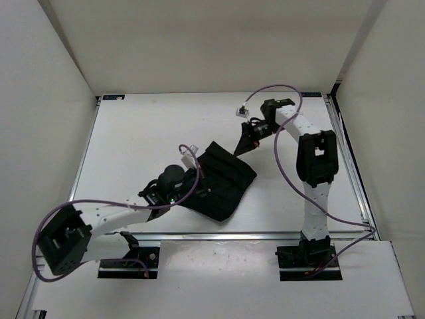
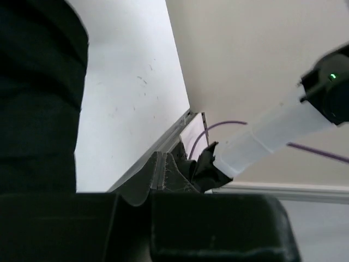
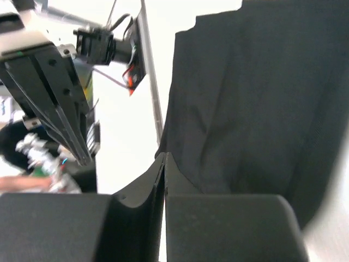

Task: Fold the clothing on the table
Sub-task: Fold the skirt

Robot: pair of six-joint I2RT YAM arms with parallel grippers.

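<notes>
Black clothing point(image 1: 222, 183) sits bunched near the middle of the worktop point(image 1: 133, 139), a bit toward the near rail point(image 1: 265, 234), and I've got both arms on it. The right end effector point(image 1: 247, 138) is closed on the far corner. That corner is drawn up off the surface into a tight point, so in the right wrist view the fabric hangs from it in a sheet with long creases. My guess is that's the reason for the hold: lift one corner so the piece can be spread out or carried over itself for a fold. The left end effector point(image 1: 198, 178) is up in the air at the left edge of the pile, jaws closed too, probably as a second grab or an anchor so the whole thing doesn't just drag along.

Stuff I can't sort out: in the left wrist view the tips are pressed together well above bare white worktop, with a big dark mass of cloth off to one side, so I can't tell whether any fabric is really pinched there. From above, the left wrist and its purple cable point(image 1: 106, 202) cover that edge. What kind of garment it is, no idea, no sleeves or collar showing. The underside of the lifted corner is hidden as well.
</notes>
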